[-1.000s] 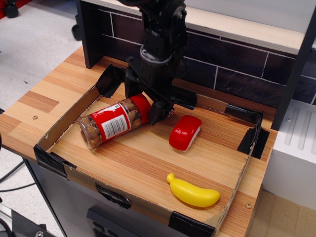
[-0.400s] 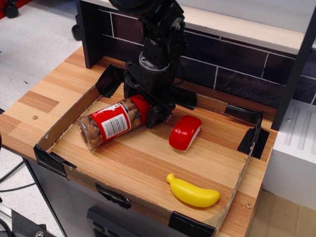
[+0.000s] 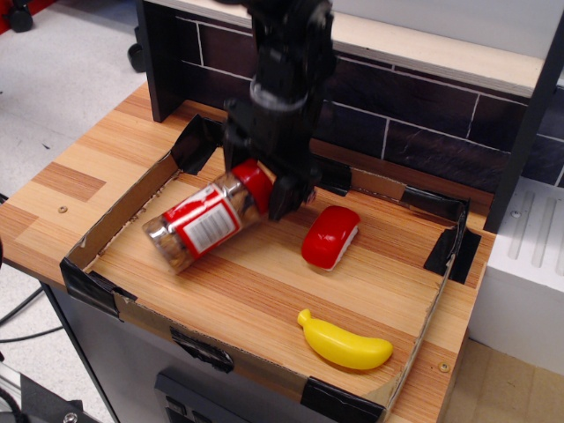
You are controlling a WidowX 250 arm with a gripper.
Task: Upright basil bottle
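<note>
The basil bottle [image 3: 204,225] is a clear jar with a red cap and a red-and-white label. It is tilted, cap end raised toward the back right, base end low at the front left near the tray floor. My black gripper [image 3: 258,185] comes down from above and is shut on the red cap [image 3: 255,181], one finger on each side of it.
The bottle lies in a shallow cardboard tray [image 3: 115,217] with black taped corners on a wooden table. A red-and-white rounded toy block [image 3: 330,236] sits just right of the gripper. A yellow banana toy [image 3: 345,343] lies at the front right. A dark tiled wall stands behind.
The gripper has closed on the cap and lifted it. The bottle's cap end has risen and the bottle now tilts more steeply. The block and banana have not moved.
</note>
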